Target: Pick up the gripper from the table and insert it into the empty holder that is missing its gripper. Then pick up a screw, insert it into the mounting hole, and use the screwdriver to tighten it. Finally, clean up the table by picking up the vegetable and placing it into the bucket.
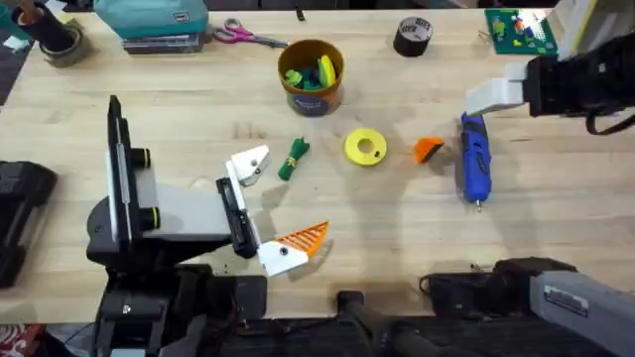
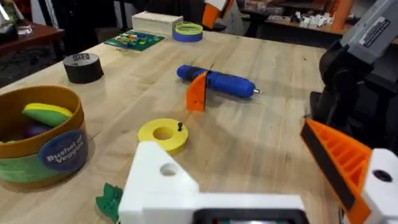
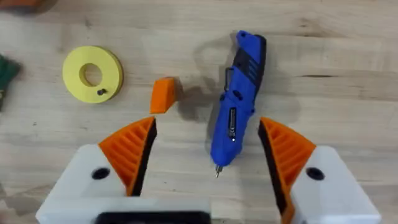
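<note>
The right gripper (image 3: 205, 155) hangs wide open near the loose orange pad (image 3: 164, 94); it should straddle that piece squarely, clear of the screwdriver (image 3: 236, 106).

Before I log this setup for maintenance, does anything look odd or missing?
Yes. The left tool has one bare white plastic holder, while its other finger carries an orange ribbed pad. The loose orange plastic pad lies beside the blue pen-shaped screwdriver.

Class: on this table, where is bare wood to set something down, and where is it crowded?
Free: the wood between the bucket and the left arm, and below the yellow ring. Crowded: ring, orange pad and screwdriver sit close together.
</note>
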Robot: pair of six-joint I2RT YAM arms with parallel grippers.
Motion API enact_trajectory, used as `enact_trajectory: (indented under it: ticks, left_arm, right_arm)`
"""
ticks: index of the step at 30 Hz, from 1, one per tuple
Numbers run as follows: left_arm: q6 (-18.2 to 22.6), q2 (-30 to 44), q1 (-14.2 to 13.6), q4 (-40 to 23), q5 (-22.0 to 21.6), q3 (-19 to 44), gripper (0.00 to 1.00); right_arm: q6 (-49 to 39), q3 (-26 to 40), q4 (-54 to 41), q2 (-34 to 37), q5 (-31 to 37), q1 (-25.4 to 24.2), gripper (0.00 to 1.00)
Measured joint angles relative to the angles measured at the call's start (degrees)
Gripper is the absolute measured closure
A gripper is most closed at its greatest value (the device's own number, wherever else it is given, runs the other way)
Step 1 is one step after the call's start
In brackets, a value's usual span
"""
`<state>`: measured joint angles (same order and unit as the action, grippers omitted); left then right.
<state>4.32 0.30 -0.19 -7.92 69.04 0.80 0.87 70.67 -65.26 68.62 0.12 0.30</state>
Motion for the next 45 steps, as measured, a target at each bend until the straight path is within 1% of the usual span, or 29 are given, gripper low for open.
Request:
enact_trajectory:
  ticks: [8, 11, 15, 18, 22, 26, 29, 33, 38, 41, 45]
  left_arm:
    - [0.0, 0.0, 0.0, 0.0, 0.0, 0.0, 0.015]
    - [0.0, 0.0, 0.0, 0.0, 0.0, 0.0, 0.015]
    - [0.0, 0.0, 0.0, 0.02, 0.0, 0.0, 0.015]
    - [0.0, 0.01, 0.0, 0.0, 0.0, 0.0, 0.015]
    - [0.0, 0.0, 0.0, 0.0, 0.0, 0.0, 0.015]
    - [0.01, 0.0, 0.0, 0.0, 0.0, 0.0, 0.015]
    - [0.0, 0.0, 0.0, 0.0, 0.0, 0.0, 0.015]
    - [0.01, 0.0, 0.0, 0.0, 0.0, 0.0, 0.015]
    - [0.01, 0.01, 0.0, 0.0, 0.0, 0.0, 0.015]
    - [0.01, 0.0, 0.0, 0.0, 0.01, 0.0, 0.015]
    - [0.0, 0.01, 0.0, 0.0, 0.02, 0.0, 0.015]
  right_arm:
    - [2.62, 0.02, -3.92, 0.0, 0.0, 0.76, 0.004]
    - [3.08, 0.02, -5.7, -0.01, -0.01, 3.19, 0.004]
    - [3.55, 0.32, -8.0, -0.39, -0.02, 7.65, 0.004]
    - [4.69, 1.93, -8.86, -0.42, -0.07, 11.03, 0.004]
    - [6.27, 6.42, -11.15, -0.33, -0.09, 13.94, 0.004]
    - [7.47, 10.23, -13.52, 0.84, -0.09, 15.85, 0.004]
    - [7.95, 10.97, -13.87, 2.35, -0.09, 16.41, 0.004]
    - [8.17, 10.97, -13.92, 4.01, -0.09, 16.41, 0.004]
    - [8.21, 10.31, -12.93, 4.05, -0.07, 16.41, 0.004]
    - [8.39, 7.05, -10.31, 3.98, -0.02, 16.41, 0.004]
    - [9.84, 1.06, -6.58, 3.98, 0.62, 16.41, 0.004]
